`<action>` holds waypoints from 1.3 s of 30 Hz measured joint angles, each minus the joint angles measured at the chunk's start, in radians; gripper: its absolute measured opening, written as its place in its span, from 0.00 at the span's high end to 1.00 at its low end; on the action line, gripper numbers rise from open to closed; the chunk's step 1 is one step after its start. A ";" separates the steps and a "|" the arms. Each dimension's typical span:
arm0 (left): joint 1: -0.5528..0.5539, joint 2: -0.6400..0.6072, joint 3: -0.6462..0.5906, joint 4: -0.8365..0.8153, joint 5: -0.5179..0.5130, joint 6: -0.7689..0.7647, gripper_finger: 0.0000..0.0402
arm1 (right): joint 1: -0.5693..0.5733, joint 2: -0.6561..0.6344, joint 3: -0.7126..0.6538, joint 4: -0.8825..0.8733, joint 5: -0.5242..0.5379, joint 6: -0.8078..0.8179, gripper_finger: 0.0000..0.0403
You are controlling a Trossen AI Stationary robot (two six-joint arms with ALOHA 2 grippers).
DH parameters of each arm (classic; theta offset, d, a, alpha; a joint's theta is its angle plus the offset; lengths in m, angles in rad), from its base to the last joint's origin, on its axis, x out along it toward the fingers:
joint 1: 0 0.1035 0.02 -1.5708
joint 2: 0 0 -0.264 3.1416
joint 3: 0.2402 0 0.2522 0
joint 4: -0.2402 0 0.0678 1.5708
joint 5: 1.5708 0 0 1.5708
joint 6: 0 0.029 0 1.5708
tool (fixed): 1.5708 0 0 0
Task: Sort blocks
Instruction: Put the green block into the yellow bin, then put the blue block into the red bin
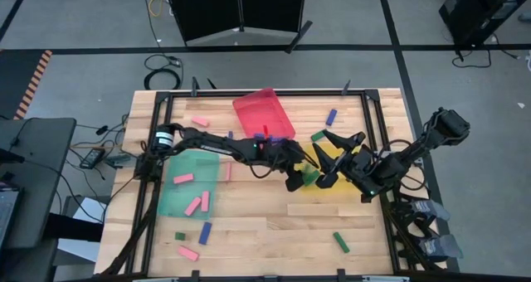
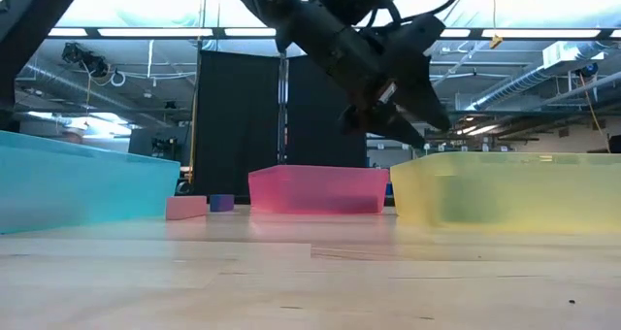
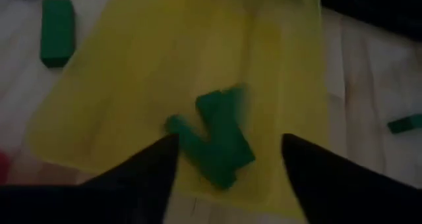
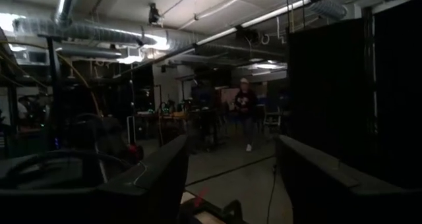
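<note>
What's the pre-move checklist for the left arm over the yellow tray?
1. Left gripper open: ok, both fingers spread wide.
2. Green block released: ok, it sits between the spread fingers, touching neither; whether it has settled cannot be told, since its edge is blurred.
3. Block over the yellow tray: ok, yellow shows all around it.
4. Right gripper clear of the left: not ok, in the high view it hangs open close beside the left, over the same tray.
5. Next pick visible: ok, another green block lies on the table just off the tray's edge.
</note>
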 joint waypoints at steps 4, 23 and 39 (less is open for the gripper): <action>0.002 -0.040 -0.002 -0.020 -0.019 0.029 0.15 | 0.001 0.000 0.000 -0.002 0.003 -0.002 0.41; -0.032 -0.741 -0.666 0.035 -0.352 -0.168 0.38 | -0.007 0.003 0.000 -0.286 0.069 0.207 0.40; -0.059 -1.187 -0.848 -0.043 -0.468 -0.212 0.41 | -0.253 0.048 0.006 -0.760 -0.335 0.903 0.40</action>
